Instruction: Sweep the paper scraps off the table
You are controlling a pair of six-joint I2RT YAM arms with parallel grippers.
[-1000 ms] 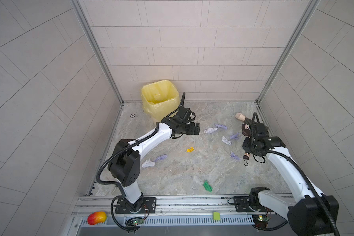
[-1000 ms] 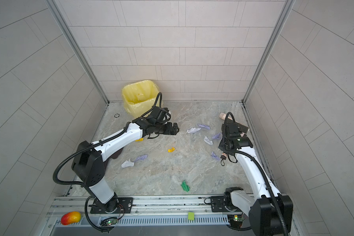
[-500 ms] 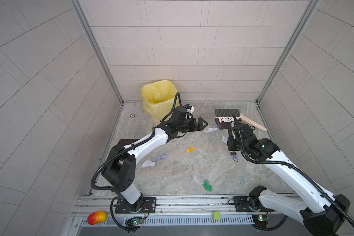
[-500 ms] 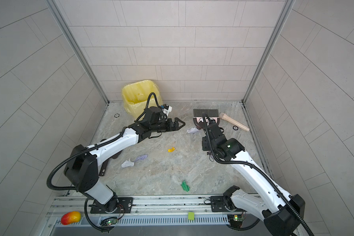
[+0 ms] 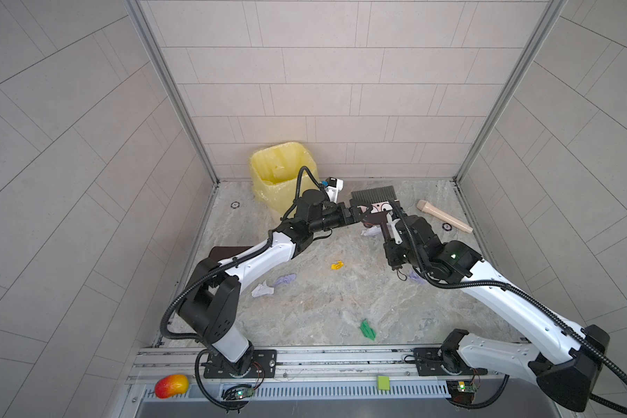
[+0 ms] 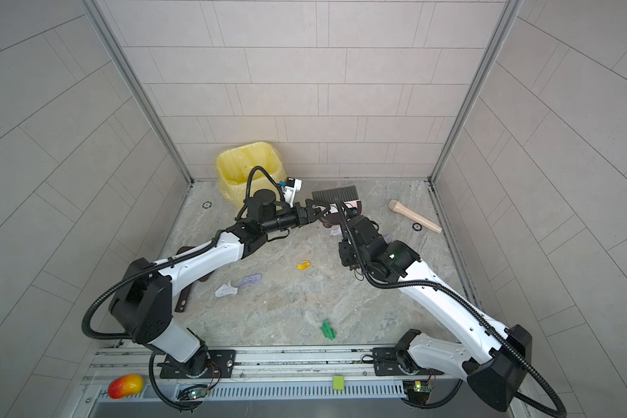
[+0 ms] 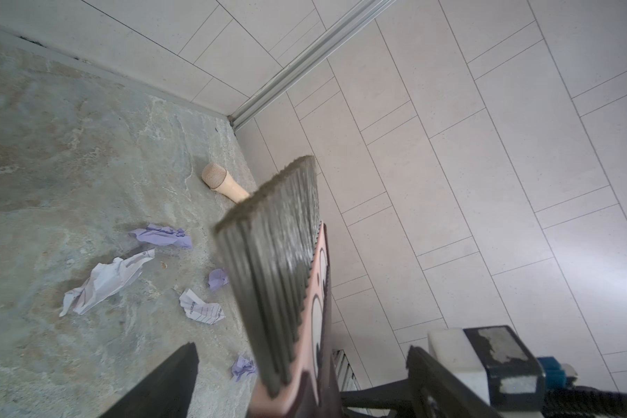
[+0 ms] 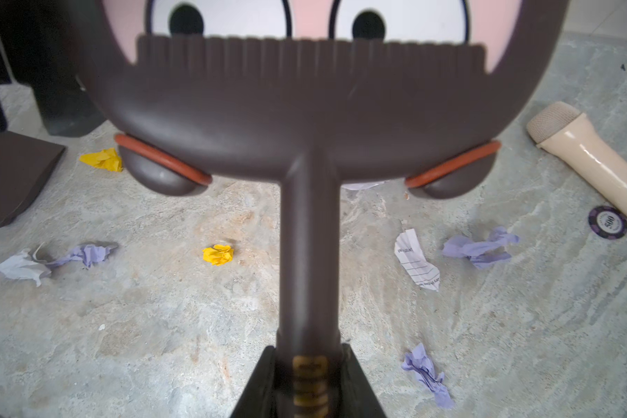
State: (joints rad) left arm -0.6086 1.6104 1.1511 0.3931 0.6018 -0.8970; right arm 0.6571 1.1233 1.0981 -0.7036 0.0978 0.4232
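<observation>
Paper scraps [image 5: 285, 280] dot the table [image 5: 323, 307] — bin [image 5: 279, 173] behind.

My left arm reaches low from its base toward the far middle of the table [image 5: 304, 307], forearm nearly level. My left gripper [image 5: 357, 216] points to the right, jaws spread wide. My right arm reaches forward and inward with the elbow bent. My right gripper [image 8: 306, 362] is clamped on the handle of the brush [image 8: 304, 108]. In both top views the two grippers sit close together.
</observation>
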